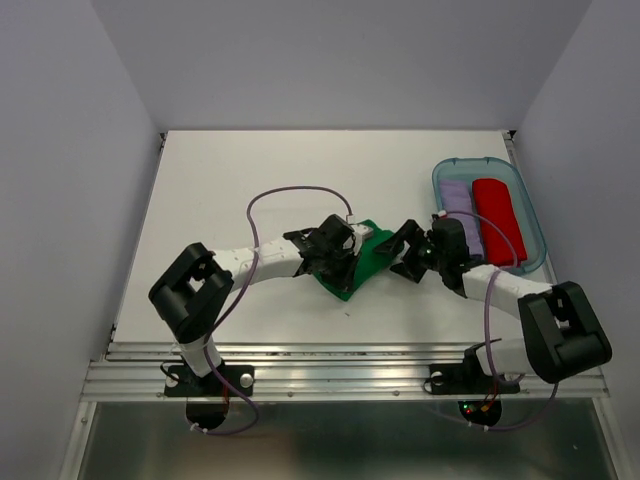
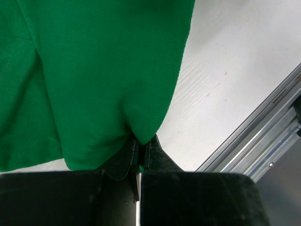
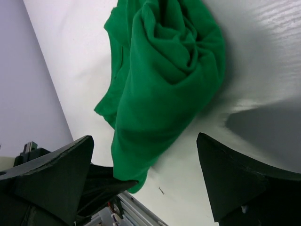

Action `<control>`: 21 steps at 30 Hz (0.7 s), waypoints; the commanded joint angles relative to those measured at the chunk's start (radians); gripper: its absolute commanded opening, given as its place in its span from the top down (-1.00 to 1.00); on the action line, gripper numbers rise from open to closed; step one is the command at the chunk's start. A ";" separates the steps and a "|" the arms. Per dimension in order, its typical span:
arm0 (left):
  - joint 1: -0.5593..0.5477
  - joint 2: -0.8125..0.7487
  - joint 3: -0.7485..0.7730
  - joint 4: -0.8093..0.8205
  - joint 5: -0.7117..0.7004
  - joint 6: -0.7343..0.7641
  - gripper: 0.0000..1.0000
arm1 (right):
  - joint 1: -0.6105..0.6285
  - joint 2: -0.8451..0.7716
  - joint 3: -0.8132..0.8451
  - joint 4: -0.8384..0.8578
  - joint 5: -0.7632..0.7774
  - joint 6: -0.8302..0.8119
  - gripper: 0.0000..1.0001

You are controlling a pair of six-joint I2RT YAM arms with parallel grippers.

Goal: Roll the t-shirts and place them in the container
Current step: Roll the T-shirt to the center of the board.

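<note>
One green t-shirt (image 1: pixel 372 262), soft and limp (likely light too), lies near the middle of the table (image 1: pixel 220 180). The left gripper (image 2: pixel 139 142) clamps its edge; the right gripper (image 3: pixel 145 141) hangs with jaws wide apart. Best held by a cloth edge.

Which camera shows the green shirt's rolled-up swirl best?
The right wrist view: the green shirt fills it, with its rolled end facing the camera. The left wrist view shows only flat cloth, one edge pinched in the left hand. The top view shows it small and partly covered.
</note>
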State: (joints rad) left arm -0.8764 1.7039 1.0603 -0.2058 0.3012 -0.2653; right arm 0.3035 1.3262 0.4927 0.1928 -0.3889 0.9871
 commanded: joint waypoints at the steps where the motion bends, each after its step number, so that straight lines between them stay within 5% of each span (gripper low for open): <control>1: 0.010 -0.064 -0.019 0.046 0.065 -0.012 1.00 | 0.017 0.070 0.029 0.149 0.019 0.056 -0.91; 5: 0.014 -0.073 -0.025 0.055 0.076 -0.018 1.00 | 0.058 0.160 0.092 0.111 0.070 0.051 -0.72; 8: 0.016 -0.076 -0.028 0.051 0.076 -0.015 1.00 | 0.097 0.202 0.122 0.125 0.103 0.064 -0.37; 12: 0.016 -0.089 -0.033 0.036 0.067 -0.008 1.00 | 0.097 0.220 0.138 0.134 0.124 0.065 0.38; 13: 0.016 -0.092 -0.030 0.029 0.049 -0.006 0.87 | 0.097 0.223 0.154 0.126 0.125 0.061 0.71; 14: 0.016 -0.095 -0.026 0.005 0.032 -0.005 0.67 | 0.097 0.229 0.167 0.097 0.127 0.055 0.83; 15: 0.016 -0.099 -0.023 -0.007 0.021 -0.002 0.28 | 0.106 0.232 0.179 0.082 0.130 0.048 0.97; 17: 0.016 -0.122 -0.014 -0.047 -0.023 0.008 -0.37 | 0.106 0.238 0.211 0.036 0.130 0.033 0.99; 21: -0.024 -0.162 0.033 -0.139 -0.144 0.014 -0.96 | 0.106 0.238 0.241 -0.019 0.133 0.024 0.99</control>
State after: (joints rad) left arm -0.8661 1.6272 1.0405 -0.2474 0.2710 -0.2714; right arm 0.4015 1.5665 0.6773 0.2047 -0.2825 1.0306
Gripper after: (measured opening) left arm 0.901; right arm 0.223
